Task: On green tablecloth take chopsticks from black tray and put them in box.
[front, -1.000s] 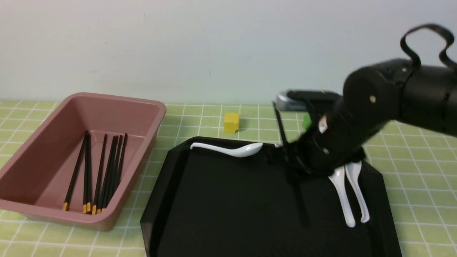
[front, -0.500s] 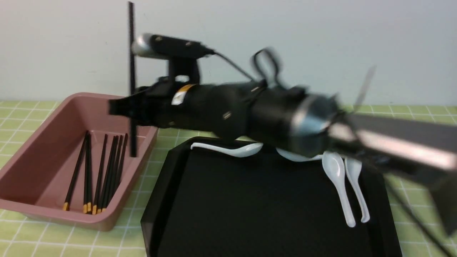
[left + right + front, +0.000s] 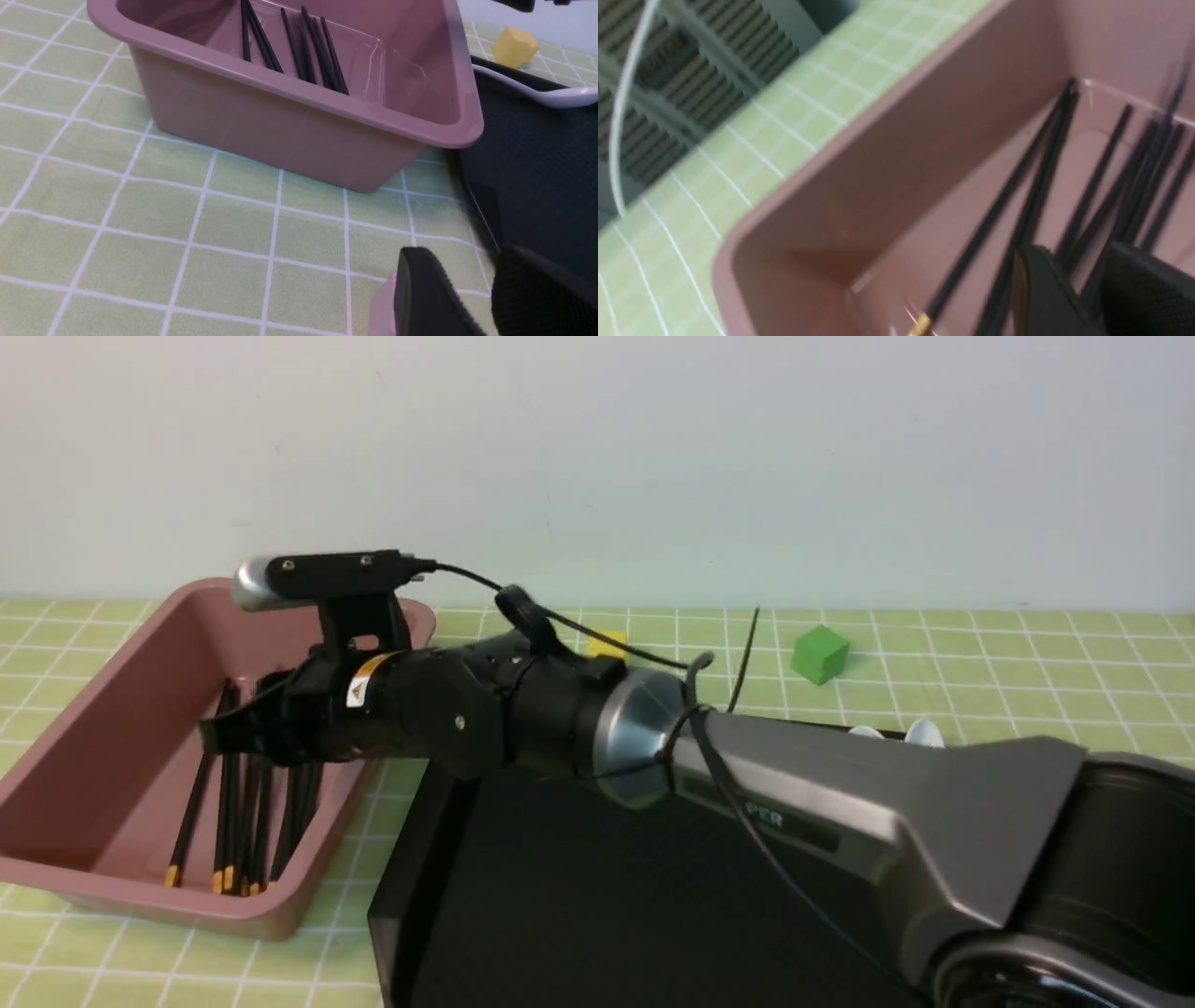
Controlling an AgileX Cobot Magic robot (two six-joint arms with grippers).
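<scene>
The pink box (image 3: 103, 747) stands at the left on the green tablecloth (image 3: 1027, 653). Several black chopsticks (image 3: 191, 821) with orange ends lie in it. My right arm reaches across the black tray (image 3: 560, 915) and its gripper (image 3: 219, 739) hangs above the box, right over the sticks. In the blurred right wrist view the gripper (image 3: 1083, 261) shows a gap with box floor behind it; no stick stands up from it. The left wrist view shows the box (image 3: 299, 126), the chopsticks (image 3: 303, 51) and my open, empty left gripper (image 3: 460, 256) over the cloth by the tray's corner (image 3: 537, 154).
A green cube (image 3: 820, 653) and a yellow cube (image 3: 611, 642), half hidden by the arm, sit on the cloth behind the tray. White spoons (image 3: 920, 733) on the tray are almost wholly covered by my right arm; one spoon (image 3: 551, 93) shows in the left wrist view.
My right arm swung left from the tray with one chopstick held upright, then came down to just above the box. The upright stick no longer shows; more sticks lie in the box.
</scene>
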